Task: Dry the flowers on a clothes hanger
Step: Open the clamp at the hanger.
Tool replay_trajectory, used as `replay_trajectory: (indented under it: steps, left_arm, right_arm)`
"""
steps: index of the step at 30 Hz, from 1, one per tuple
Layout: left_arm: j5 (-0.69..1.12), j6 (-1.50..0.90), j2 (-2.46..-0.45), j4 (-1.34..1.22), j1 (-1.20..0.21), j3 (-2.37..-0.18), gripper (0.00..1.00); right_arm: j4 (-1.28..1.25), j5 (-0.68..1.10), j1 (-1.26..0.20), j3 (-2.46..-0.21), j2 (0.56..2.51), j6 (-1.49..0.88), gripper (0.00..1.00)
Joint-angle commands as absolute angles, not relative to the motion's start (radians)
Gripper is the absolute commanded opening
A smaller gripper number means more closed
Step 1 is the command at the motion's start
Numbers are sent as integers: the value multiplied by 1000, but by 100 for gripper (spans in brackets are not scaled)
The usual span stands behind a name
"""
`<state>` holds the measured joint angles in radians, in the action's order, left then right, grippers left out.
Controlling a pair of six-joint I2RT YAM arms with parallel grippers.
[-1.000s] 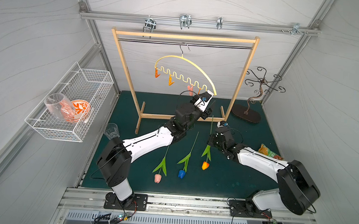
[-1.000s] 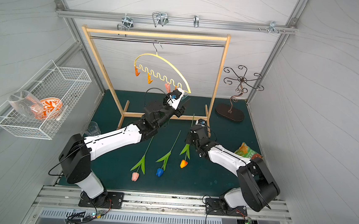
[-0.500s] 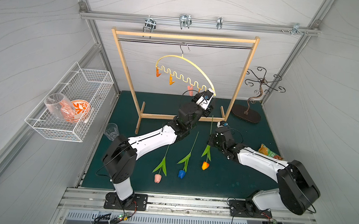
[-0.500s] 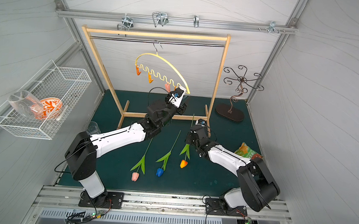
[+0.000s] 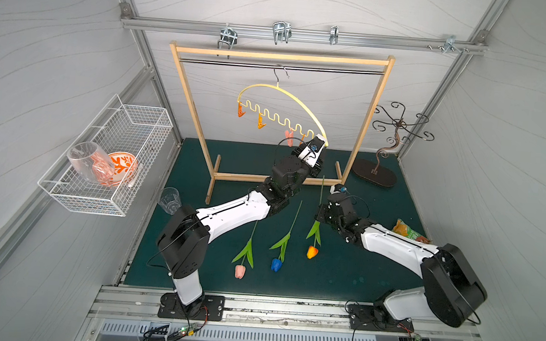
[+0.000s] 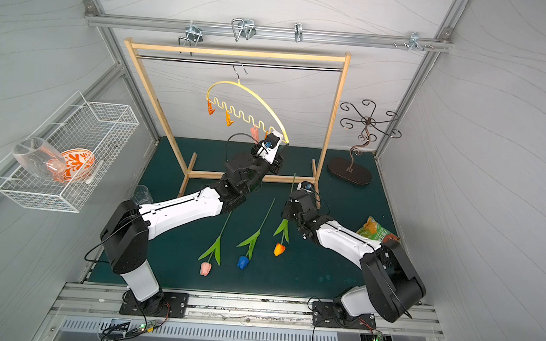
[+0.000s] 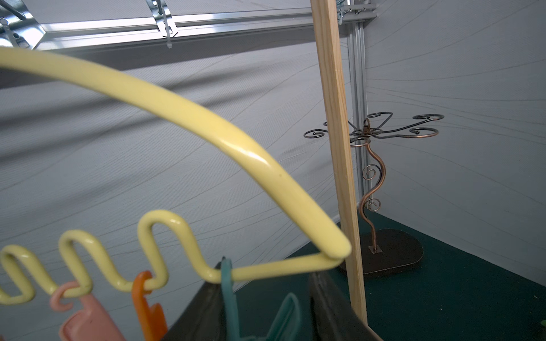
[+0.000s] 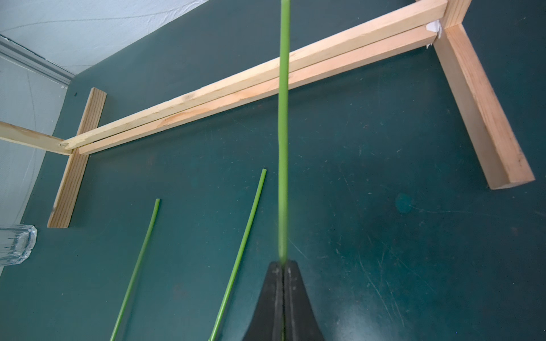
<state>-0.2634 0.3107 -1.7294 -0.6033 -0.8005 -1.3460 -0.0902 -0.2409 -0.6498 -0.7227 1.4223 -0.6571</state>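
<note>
Dark green tabletop (image 5: 356, 278) with grey walls on three sides. White wire basket (image 5: 142, 124) hangs on the left wall, holding one clear glass (image 5: 85, 163) lying tilted and one orange-patterned bowl (image 5: 122, 166). A separate clear tumbler (image 5: 169, 199) stands on the tabletop by the left edge. Snack bag (image 5: 408, 232) sits at the right edge, just beside the right arm.

Most of the open room is the near strip past the flower heads, plus the right-hand middle.

Three flowers in total. The pink tulip (image 5: 247, 251) and blue tulip (image 5: 276, 264) lie flat mid-tabletop, heads toward the near edge. The orange-yellow tulip (image 5: 314, 231) has its stem pinched tight in the right claw (image 8: 283, 265).

One clothes hanger (image 5: 291, 96) hangs tilted from the wooden rack (image 5: 190, 105) at the far side, right end low. It carries five pins: three orange, one pink, one teal.

The left claw (image 7: 266, 283) is up at that low end, jaws either side of the teal clothespin (image 7: 229, 295). Can't tell if they're actually squeezing it.
</note>
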Motion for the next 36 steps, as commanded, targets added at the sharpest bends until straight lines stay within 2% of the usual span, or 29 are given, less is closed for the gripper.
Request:
replay_trajectory:
  steps: [1, 14, 21, 25, 30, 36]
  left_arm:
    - [-278, 302, -1739, -667, -806, -1394, 43]
    - [-282, 272, -1706, -650, -819, -1373, 26]
    - [-264, 243, -1676, -585, -825, -1362, 29]
    - [-257, 197, -1642, -514, -826, -1371, 30]
    - [-229, 113, -1587, -444, -824, -1379, 30]
    - [-172, -11, -1551, -351, -822, -1402, 30]
  right_arm:
    - [-101, -237, -645, -732, 1407, -650, 0]
    - [-102, -238, -644, -730, 1404, -650, 0]
    - [-107, -235, -645, -729, 1391, -642, 0]
    - [-101, -200, -643, -731, 1320, -609, 0]
    - [-233, -82, -635, -676, 1176, -627, 0]
    - [-340, 87, -633, -707, 1184, -684, 0]
